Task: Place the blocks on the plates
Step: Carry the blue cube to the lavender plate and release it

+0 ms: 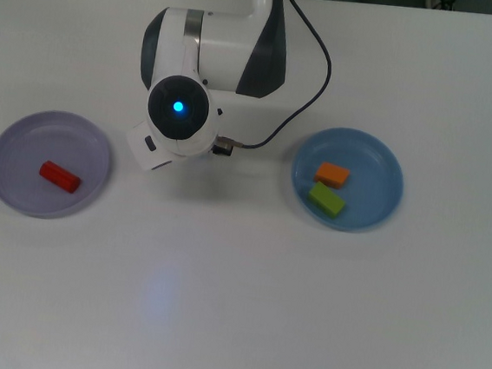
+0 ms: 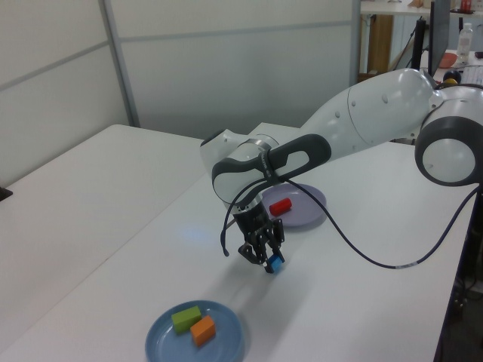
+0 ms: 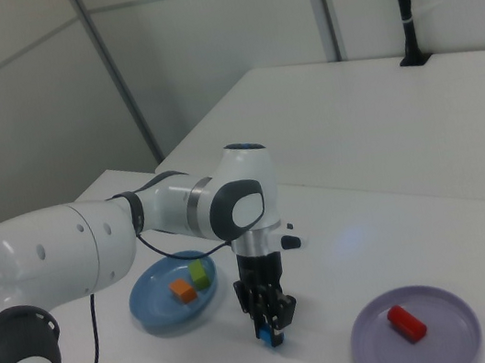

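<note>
Gripper down at table, clamped on blue cube; no readable writing.

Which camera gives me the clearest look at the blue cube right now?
The left view: the blue cube shows between the gripper fingers above the table. The right view shows only a sliver of it under the gripper. In the top view the arm hides it.

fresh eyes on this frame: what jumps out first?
The big white arm fills mid-table, its gripper down over the blue cube on the bare white table. On either side are the blue plate with orange and green blocks, and the lavender plate with the red cylinder.
</note>
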`<act>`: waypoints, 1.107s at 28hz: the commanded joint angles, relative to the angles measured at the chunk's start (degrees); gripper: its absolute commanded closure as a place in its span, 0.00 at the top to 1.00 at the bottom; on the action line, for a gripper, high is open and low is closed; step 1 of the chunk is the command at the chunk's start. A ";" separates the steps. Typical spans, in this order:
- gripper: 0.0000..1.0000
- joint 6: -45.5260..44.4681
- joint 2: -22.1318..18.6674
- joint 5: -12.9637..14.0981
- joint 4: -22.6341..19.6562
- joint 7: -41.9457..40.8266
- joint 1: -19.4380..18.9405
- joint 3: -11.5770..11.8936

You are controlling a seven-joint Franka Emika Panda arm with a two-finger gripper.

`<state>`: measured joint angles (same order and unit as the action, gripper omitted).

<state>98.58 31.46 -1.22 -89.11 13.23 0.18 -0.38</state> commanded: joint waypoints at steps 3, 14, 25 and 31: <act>0.00 -0.67 -2.01 0.08 3.76 -0.56 0.43 1.25; 0.00 3.89 -2.72 -0.89 4.56 -2.77 9.39 1.34; 0.24 15.23 0.26 -1.76 4.12 -6.02 15.29 1.43; 0.63 15.76 0.88 -2.21 4.12 -6.37 16.08 1.61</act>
<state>113.04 32.57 -2.49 -84.34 7.44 16.32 1.00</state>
